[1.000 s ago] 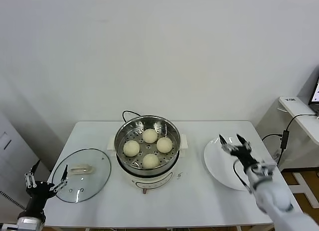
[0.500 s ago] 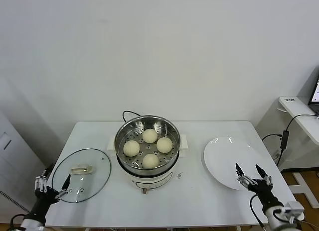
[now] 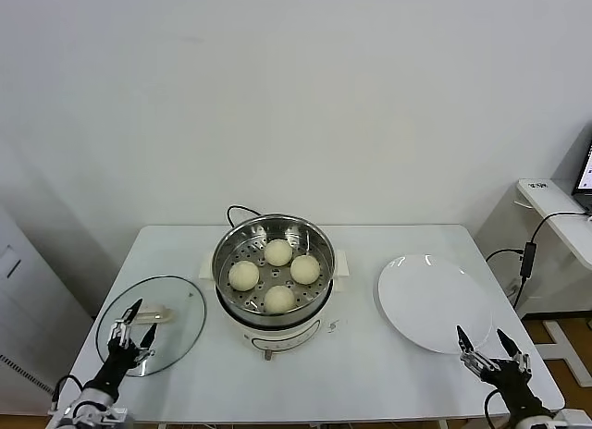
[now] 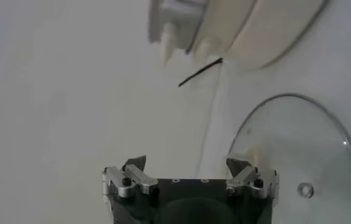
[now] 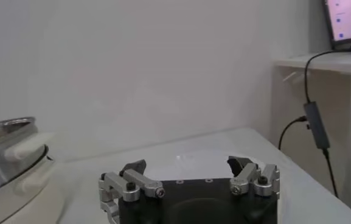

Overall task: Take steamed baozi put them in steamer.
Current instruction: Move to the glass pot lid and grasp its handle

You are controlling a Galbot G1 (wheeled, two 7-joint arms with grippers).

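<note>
the steamer (image 3: 273, 272) stands in the middle of the white worktop (image 3: 370, 373), on its white base, and a black cord (image 3: 239, 210) comes out behind it. inside, on the perforated tray, lie all four steamed baozi (image 3: 278, 252): one at the far side, one on the robot's right, one on the left (image 3: 243, 275) and one at the near side (image 3: 279, 299). they sit close to each other, but i cannot say for sure if they touch.

the white plate (image 3: 433, 301) lies on the worktop to the right of the steamer, apart from it, and it carries nothing. the glass lid (image 3: 153, 323) with its white handle (image 3: 153, 313) lies flat on the left side of the worktop, also apart from the steamer.

the left gripper (image 3: 129, 332) is raised at the near left corner, over the near edge of the glass lid. its fingers are spread apart and hold nothing; in the left wrist view the gripper (image 4: 187, 170) shows the same, with the lid (image 4: 303, 158) beyond it.

the right gripper (image 3: 490, 348) is raised at the near right corner, just beside the near edge of the plate. its fingers are also wide apart and empty, as the right wrist view (image 5: 187, 170) confirms, where the steamer (image 5: 8, 155) shows at the side.
</note>
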